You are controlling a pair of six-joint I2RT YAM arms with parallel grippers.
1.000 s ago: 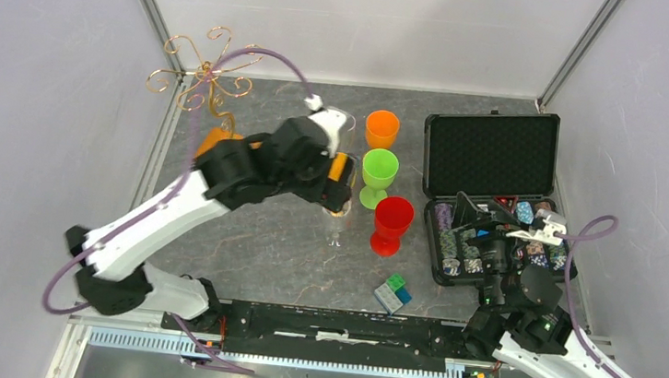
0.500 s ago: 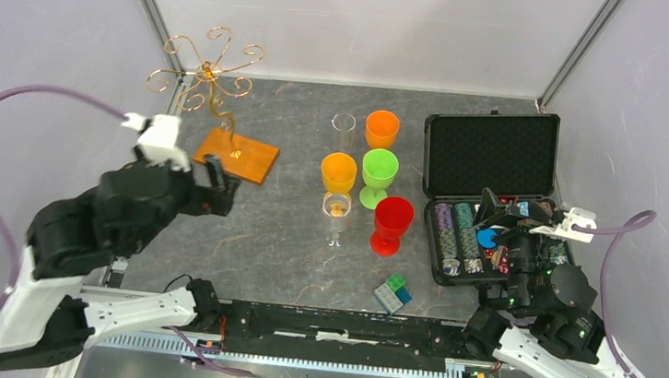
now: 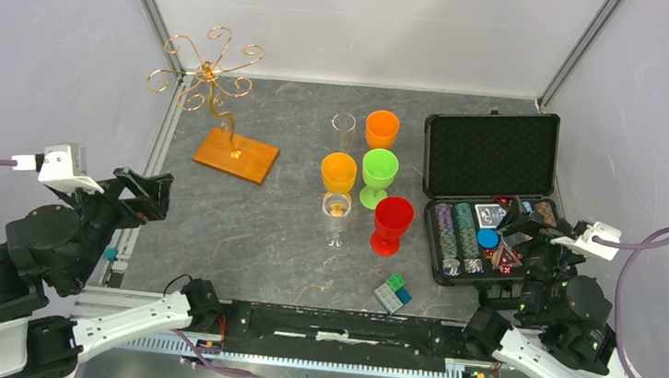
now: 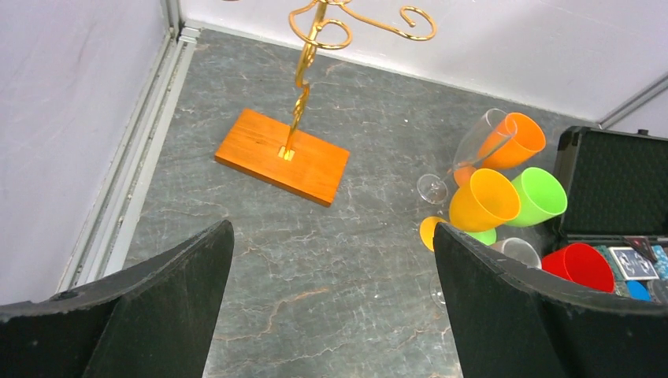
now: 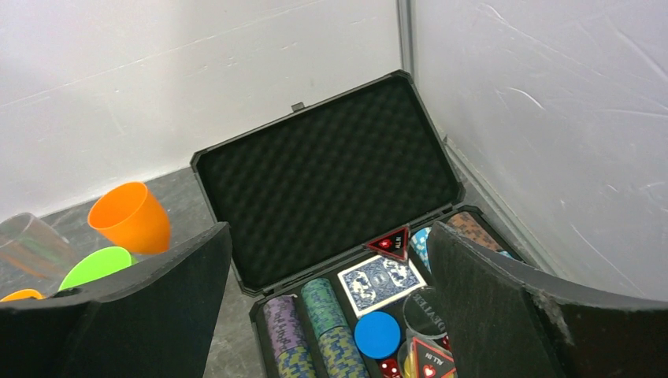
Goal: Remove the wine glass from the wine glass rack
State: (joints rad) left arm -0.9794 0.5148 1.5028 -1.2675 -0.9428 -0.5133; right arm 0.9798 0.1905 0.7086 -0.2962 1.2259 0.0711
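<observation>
Judging the rack [image 3: 236, 155] bare and the near glass [image 3: 336, 212] standing, we park left gripper [image 4: 331, 260] and right gripper [image 5: 327, 268] released, empty, well apart from it.

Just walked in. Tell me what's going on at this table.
Nothing is being handled. The left claw and right claw hang open and empty at the near left and near right. The wine glass rack stands back left, its arms bare. A clear wine glass stands upright mid-table among coloured goblets, so the removal looks done. An open chip case lies on the right.
</observation>
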